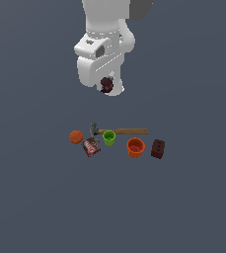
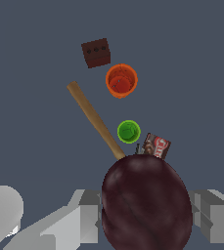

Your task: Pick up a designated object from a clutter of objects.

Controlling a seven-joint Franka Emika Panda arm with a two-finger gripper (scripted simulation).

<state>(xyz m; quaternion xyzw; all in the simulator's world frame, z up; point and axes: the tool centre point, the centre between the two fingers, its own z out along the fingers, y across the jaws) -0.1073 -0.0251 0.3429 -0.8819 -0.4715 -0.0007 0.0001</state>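
Exterior view: gripper point(image 1: 107, 88) holds plum point(image 1: 106, 85) above hammer point(image 1: 119, 131), cups.

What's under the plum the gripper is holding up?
Below the plum, shut in the gripper, lie the green cup, the brown-red packet and the hammer handle. The hammer's head and the orange ball are covered in the wrist view.
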